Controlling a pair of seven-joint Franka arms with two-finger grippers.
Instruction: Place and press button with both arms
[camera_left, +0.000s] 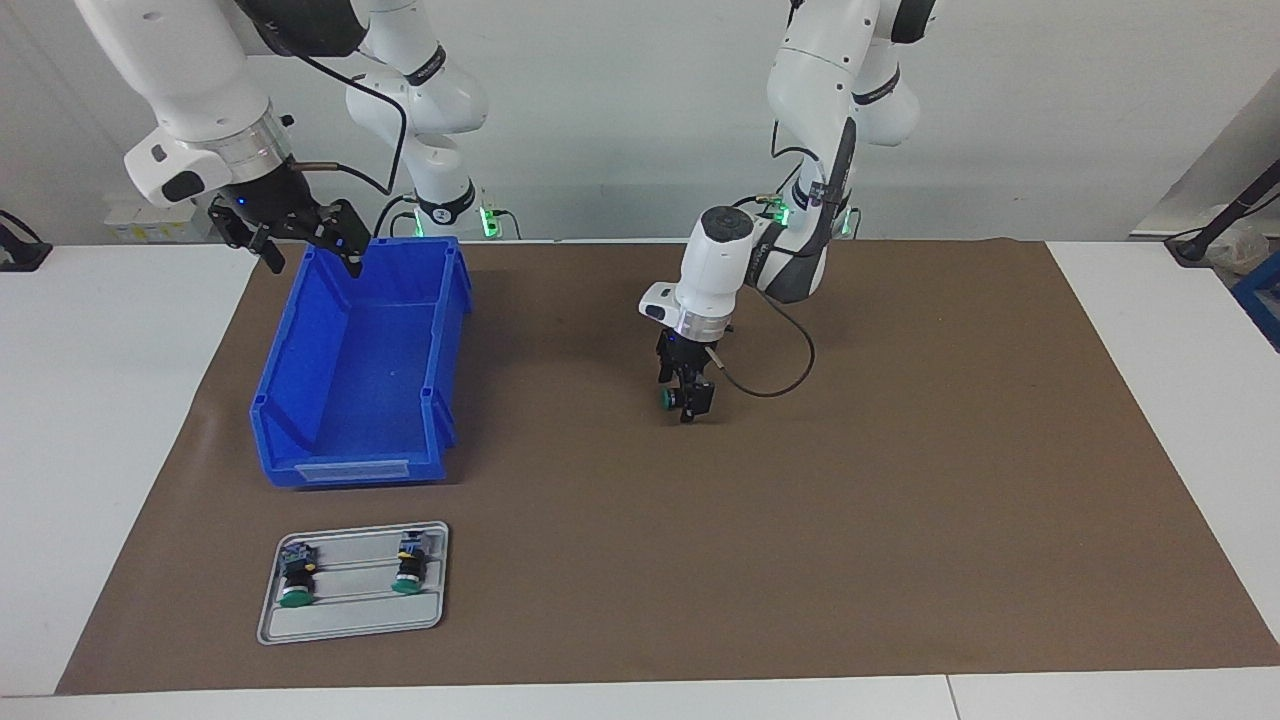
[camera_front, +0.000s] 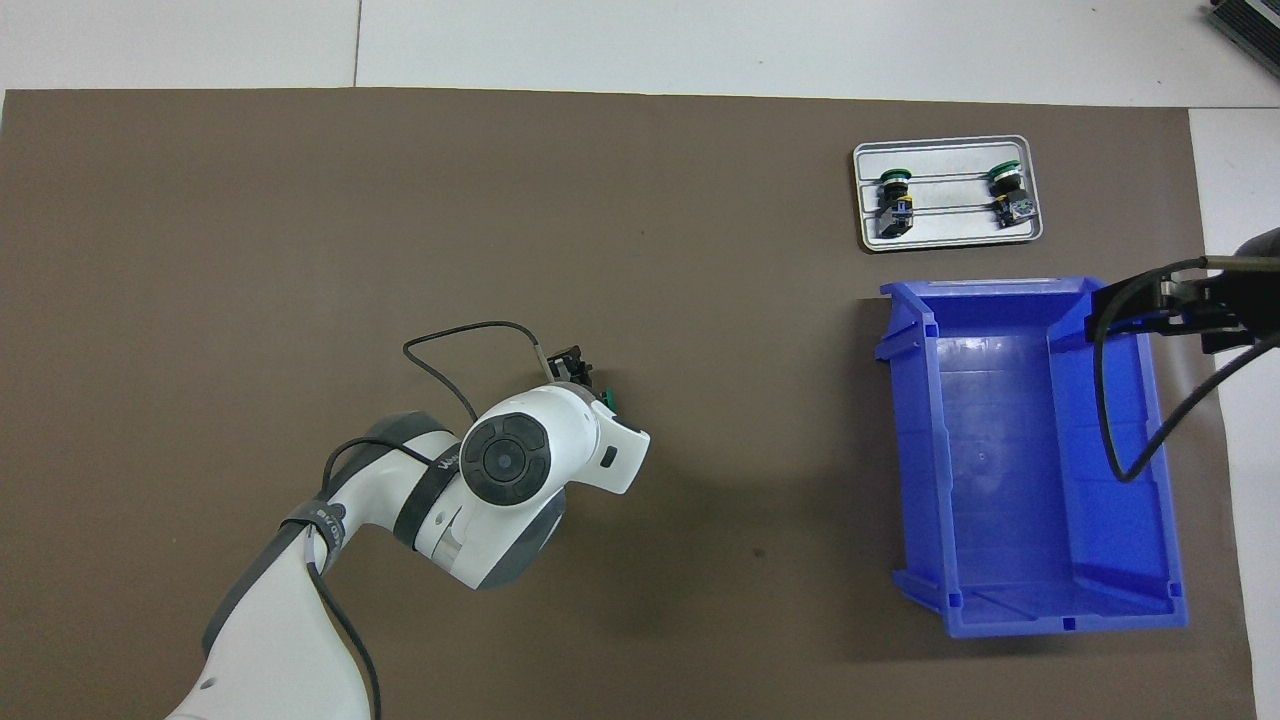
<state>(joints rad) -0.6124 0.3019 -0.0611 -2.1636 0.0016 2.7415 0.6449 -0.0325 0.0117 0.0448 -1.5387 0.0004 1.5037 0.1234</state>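
The button (camera_left: 667, 398), a green-capped push-button switch with a black body, sits between the fingers of the left gripper (camera_left: 688, 400), which is open around it just above the brown mat (camera_left: 900, 500) near the middle of the table; the cap points sideways toward the right arm's end. In the overhead view only a sliver of the green cap (camera_front: 605, 400) shows past the left wrist. The left arm reaches in from its base and points the gripper down at a slight tilt. Two more buttons (camera_left: 296, 577) (camera_left: 409, 566) of the same kind lie on a grey tray (camera_left: 350, 625) at the edge of the mat farthest from the robots, toward the right arm's end. A blue bin (camera_left: 300, 400) stands just beside the tray, nearer to the robots. The right gripper (camera_left: 305, 245) hangs high over the bin's outer side, fingers spread, holding nothing.
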